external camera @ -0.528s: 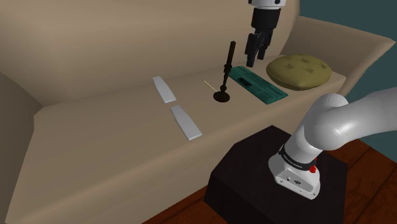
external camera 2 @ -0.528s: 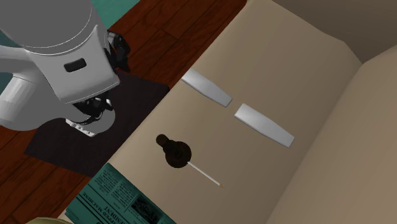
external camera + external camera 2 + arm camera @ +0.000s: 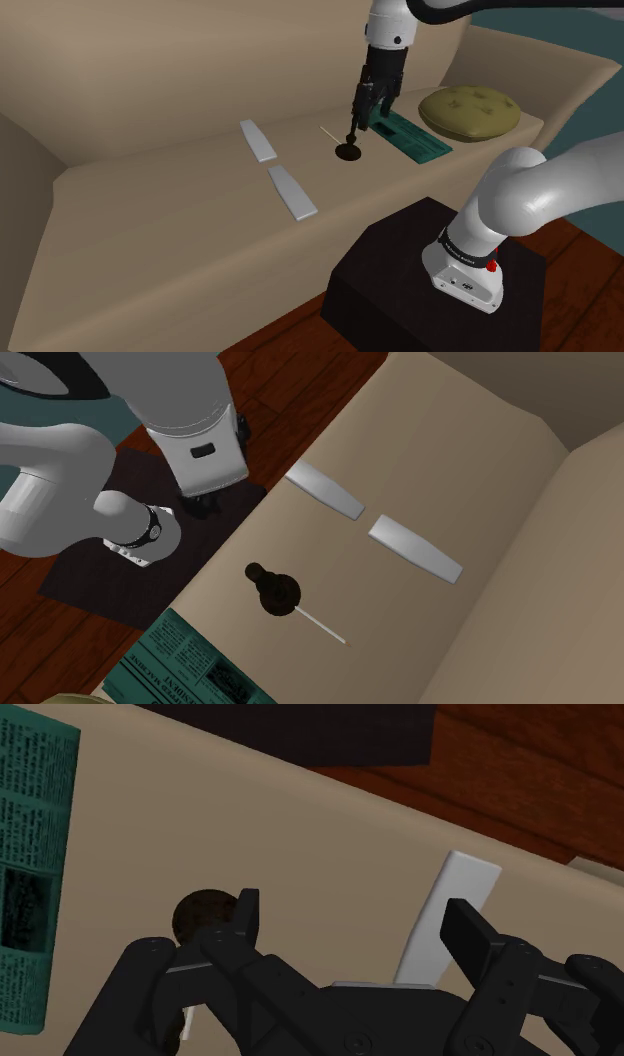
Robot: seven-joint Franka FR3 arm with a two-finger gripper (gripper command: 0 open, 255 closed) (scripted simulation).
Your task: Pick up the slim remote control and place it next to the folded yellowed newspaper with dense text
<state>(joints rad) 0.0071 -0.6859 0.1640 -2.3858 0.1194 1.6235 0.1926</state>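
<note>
Black gripper (image 3: pixel 364 112), fingers spread and clasping nothing — it hangs over the dark candlestick (image 3: pixel 349 149), beside the teal newspaper (image 3: pixel 412 136), a white remote (image 3: pixel 452 909) near.

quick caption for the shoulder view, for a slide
Black gripper hovers by a black stand on a beige sofa seat, two pale remotes and a teal newspaper flanking it

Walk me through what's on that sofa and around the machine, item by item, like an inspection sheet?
Surface: beige sofa seat.
Job's things: pale slim remote and second remote, lying apart; folded teal newspaper.
Clutter: black candlestick, thin white stick, olive cushion.
Jaws: open, empty, by the candlestick.
Cables: nothing seen.
Surroundings: wooden floor, black box stand.
</note>
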